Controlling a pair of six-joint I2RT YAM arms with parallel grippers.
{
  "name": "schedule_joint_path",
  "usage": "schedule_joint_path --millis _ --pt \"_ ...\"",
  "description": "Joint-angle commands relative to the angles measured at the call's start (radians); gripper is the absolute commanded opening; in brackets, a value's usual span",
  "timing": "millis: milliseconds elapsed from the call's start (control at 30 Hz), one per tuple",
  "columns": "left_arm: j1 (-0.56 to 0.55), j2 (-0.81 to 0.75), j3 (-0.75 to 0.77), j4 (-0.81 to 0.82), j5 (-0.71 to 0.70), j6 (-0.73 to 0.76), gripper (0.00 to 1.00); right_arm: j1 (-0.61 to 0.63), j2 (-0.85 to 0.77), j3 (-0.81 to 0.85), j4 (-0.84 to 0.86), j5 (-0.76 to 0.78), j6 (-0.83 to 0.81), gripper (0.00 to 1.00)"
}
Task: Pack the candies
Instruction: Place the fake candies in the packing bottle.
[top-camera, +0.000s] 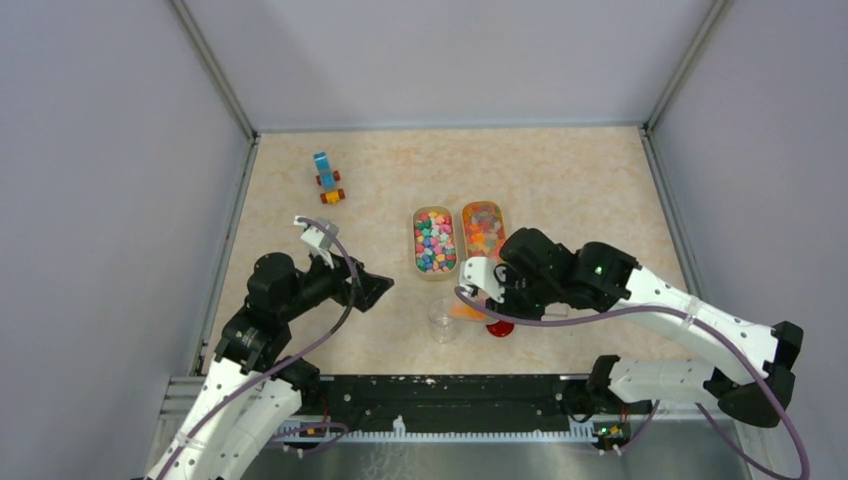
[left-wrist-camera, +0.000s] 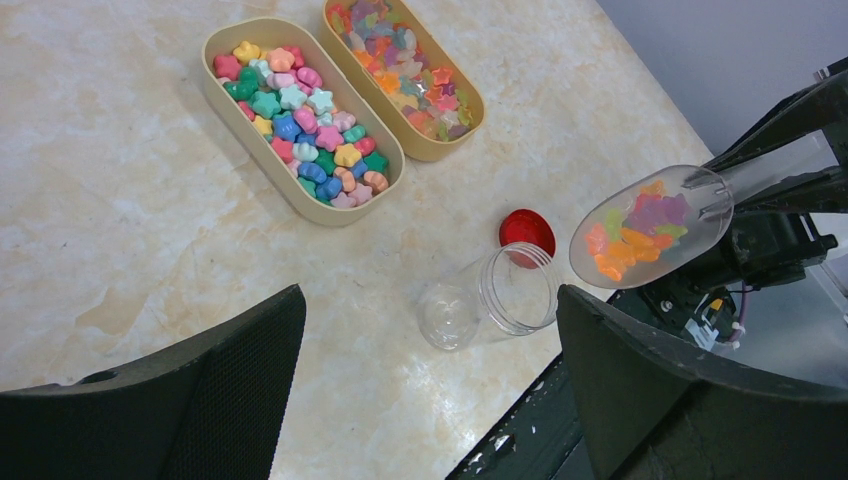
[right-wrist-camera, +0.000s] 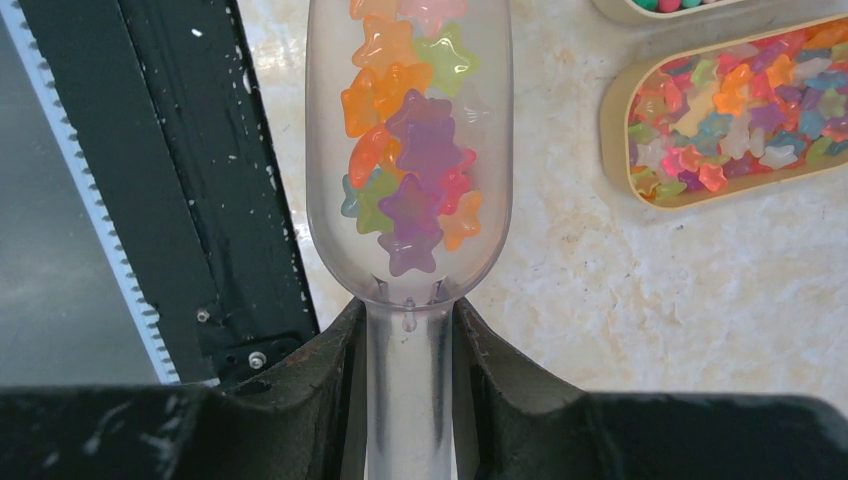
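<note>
While pinching the clear scoop (right-wrist-camera: 410, 60) by its handle between the right fingers (right-wrist-camera: 318, 375), holds a load of star candies (right-wrist-camera: 412, 165) roughly level near the open jar (left-wrist-camera: 490, 300) on the tabletop (left-wrist-camera: 120, 200), likely against spilling before pouring, with more in two trays (left-wrist-camera: 262, 150) and left fingers (left-wrist-camera: 235, 385) spread.

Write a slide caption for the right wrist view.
Right tool holds a clear scoop of star-shaped candies near a filled tray.

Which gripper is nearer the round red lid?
Right. Right gripper, clamping a clear scoop of candies, hangs by the round red lid; left gripper, open, is past the clear jar.
</note>
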Motion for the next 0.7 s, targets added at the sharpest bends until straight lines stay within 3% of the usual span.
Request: schedule_joint_path --millis 0,667 --pt "-0.004 -0.007 -0.002 0.042 -0.005 0.0 0.99 0.035 0.018 0.083 -0.036 0.004 -0.02 0.0" --pt "-0.008 -0.007 -0.004 0.043 -0.005 0.0 0.99 0.107 0.152 0.197 -0.154 0.137 0.03 0.0"
